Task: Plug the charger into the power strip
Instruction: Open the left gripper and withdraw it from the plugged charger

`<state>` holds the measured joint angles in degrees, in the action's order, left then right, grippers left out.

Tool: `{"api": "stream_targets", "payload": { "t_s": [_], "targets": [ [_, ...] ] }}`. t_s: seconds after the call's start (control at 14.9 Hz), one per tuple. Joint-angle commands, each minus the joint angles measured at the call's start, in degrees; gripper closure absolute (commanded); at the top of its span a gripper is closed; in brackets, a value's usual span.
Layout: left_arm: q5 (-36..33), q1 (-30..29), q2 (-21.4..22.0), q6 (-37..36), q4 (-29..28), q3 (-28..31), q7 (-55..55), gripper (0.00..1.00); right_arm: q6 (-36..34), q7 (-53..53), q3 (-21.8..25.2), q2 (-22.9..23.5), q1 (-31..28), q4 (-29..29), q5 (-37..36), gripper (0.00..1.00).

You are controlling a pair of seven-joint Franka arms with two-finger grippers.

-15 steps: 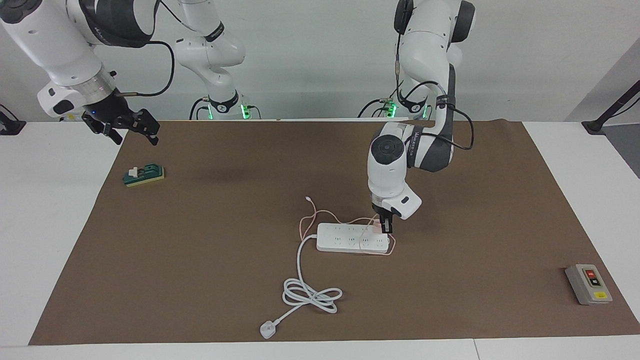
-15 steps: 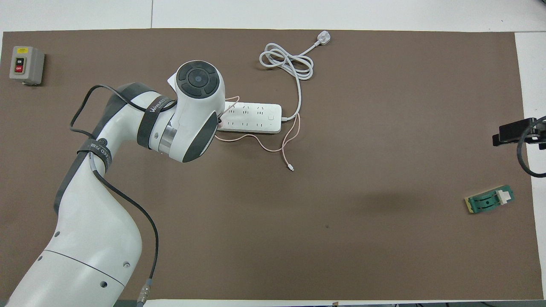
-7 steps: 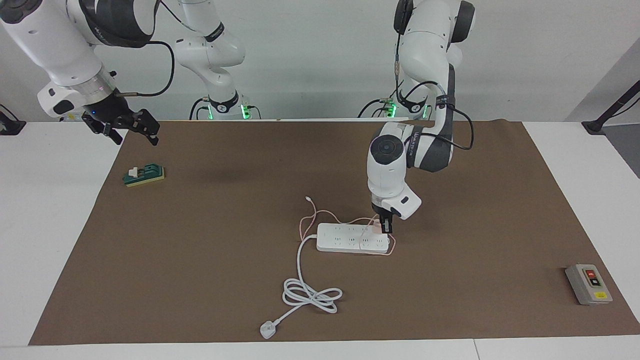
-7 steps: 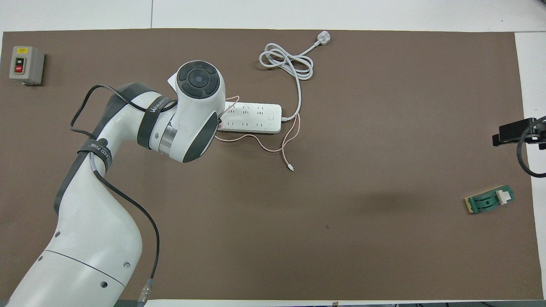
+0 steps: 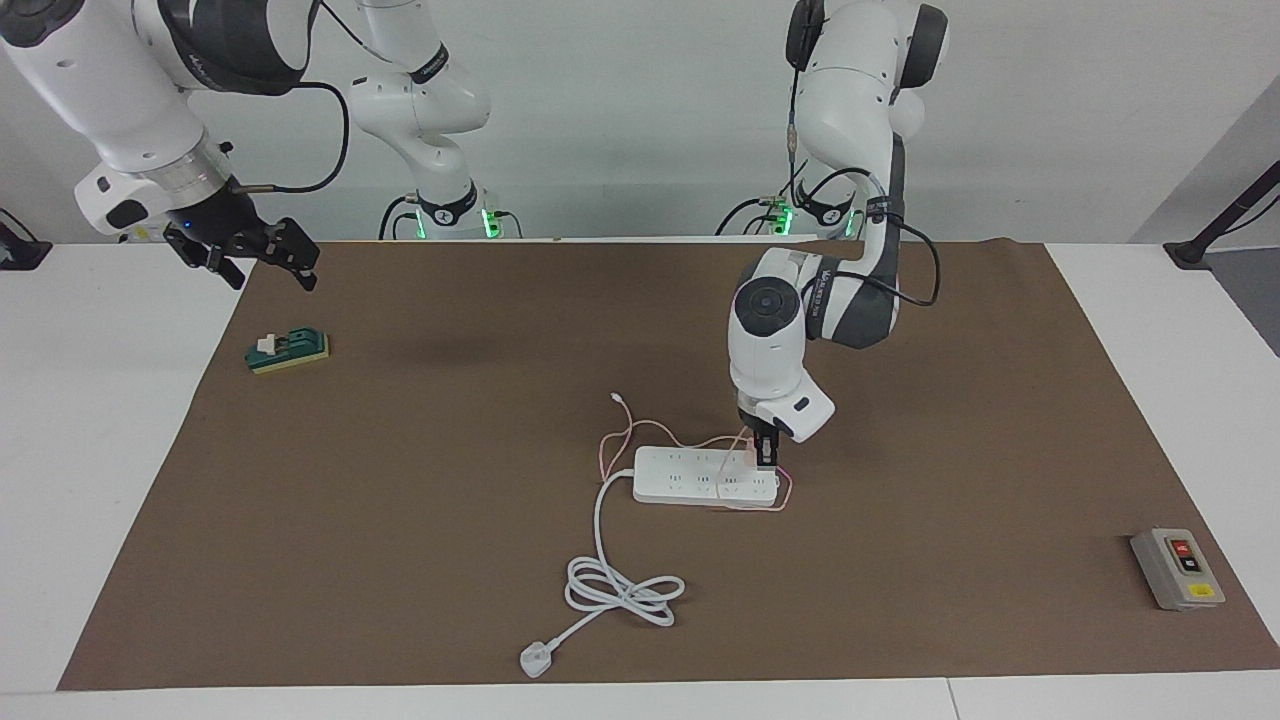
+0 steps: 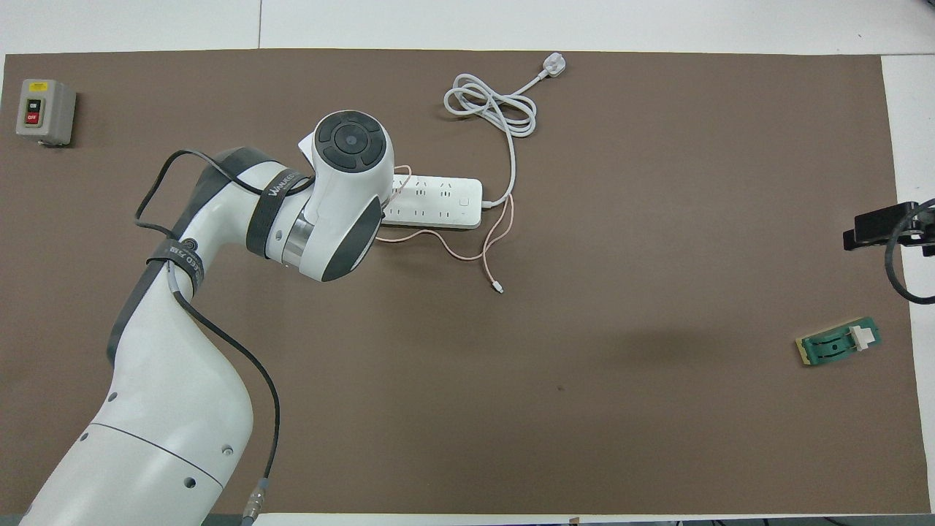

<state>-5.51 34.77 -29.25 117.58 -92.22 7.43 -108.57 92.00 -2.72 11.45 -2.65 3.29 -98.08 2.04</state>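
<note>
Pointing straight down, left gripper (image 5: 767, 458) over power strip (image 5: 690, 477); right arm waiting.

This is a robotics lab: two white Franka arms (image 5: 800, 330) are bolted along one edge of a white bench (image 5: 100, 450) before a bare pale wall. A brown mat (image 5: 450, 560) covers the bench, with test pieces such as a grey button box (image 5: 1176, 568) at lower right of the facing view.

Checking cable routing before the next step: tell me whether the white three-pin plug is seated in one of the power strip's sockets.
No: the white three-pin plug lies loose on the brown mat, farther from the robots than the power strip.
</note>
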Motion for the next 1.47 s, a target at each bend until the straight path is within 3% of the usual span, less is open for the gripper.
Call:
{"api": "stream_targets", "payload": {
  "t_s": [0.0,0.54,0.74,1.14,1.41],
  "targets": [
    [1.2,0.1,4.1,-2.6,-1.3,0.3,1.9,0.00,-1.2,-1.0,-0.6,-0.6,-0.8,0.0,-0.7,0.00],
    [3.5,-0.6,12.5,-7.2,-1.0,0.4,4.1,0.00,-1.2,-1.0,-0.6,-0.6,-0.8,0.0,-0.7,0.00],
    [3.5,-2.9,14.8,-8.2,-0.7,0.6,10.5,0.00,-1.2,-1.0,-0.6,-0.6,-0.8,0.0,-0.7,0.00],
    [3.6,-9.9,23.2,-16.8,-0.7,0.5,36.4,0.00,-1.2,-1.0,-0.6,-0.6,-0.8,0.0,-0.7,0.00],
    [3.7,-14.7,26.5,-21.0,-0.9,0.7,56.8,0.00,-1.2,-1.0,-0.6,-0.6,-0.8,0.0,-0.7,0.00]
  ]
}}
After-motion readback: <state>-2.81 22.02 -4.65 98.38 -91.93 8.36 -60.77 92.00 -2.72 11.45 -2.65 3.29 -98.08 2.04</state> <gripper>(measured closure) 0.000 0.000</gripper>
